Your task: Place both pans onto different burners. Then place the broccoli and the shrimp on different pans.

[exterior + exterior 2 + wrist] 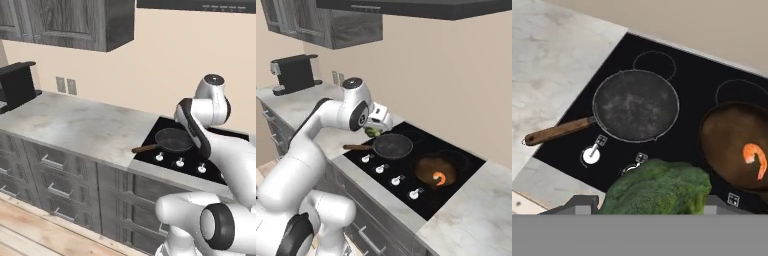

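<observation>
Gleaming between pale marbled grey stone counters (476,220), the flat glossy black cooktop (466,167) carries both pans: dark grey pan with long wooden handle (635,105), brown-lined pan (734,142) holding the curled orange-pink shrimp (755,157). Above them, the gripper (374,131) grasps bushy green broccoli (657,189).

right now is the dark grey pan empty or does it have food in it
Empty. The dark grey pan shows a bare inside; the broccoli is up in the claw, and the shrimp lies in the brown pan.
</observation>
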Controlling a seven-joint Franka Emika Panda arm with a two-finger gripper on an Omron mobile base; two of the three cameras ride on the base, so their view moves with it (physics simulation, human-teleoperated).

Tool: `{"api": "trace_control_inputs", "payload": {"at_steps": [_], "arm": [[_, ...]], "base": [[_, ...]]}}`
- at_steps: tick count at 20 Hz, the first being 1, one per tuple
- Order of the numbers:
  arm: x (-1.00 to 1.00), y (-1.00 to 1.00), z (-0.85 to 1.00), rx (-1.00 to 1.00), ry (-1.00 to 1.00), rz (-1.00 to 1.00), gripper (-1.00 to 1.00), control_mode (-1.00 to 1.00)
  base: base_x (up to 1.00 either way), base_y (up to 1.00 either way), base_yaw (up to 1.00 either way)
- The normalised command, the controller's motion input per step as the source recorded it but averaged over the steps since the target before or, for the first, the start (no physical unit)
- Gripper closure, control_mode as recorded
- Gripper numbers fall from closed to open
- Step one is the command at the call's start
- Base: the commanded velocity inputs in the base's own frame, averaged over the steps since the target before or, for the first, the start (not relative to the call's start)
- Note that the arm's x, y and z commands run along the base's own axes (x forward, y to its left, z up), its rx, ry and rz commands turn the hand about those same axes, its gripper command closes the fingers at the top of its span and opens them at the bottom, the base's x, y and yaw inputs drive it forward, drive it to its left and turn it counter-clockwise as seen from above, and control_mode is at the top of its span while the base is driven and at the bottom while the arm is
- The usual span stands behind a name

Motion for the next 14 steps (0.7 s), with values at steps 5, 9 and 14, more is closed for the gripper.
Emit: {"api": "trace_control_inputs", "payload": {"at_steps": [5,9,14], "arm": [[0.56,0.00,-0.49,0.04,0.00,0.00,1.00,-1.00],[0.58,0.00,-0.41,0.02,0.00,0.00,1.00,-1.00],[0.35,-0.03,-0.48,0.04,0.00,0.00,1.00,-1.00]], "base": [[0.00,0.00,0.00],[0.00,0.00,0.00],[0.00,0.00,0.00]]}}
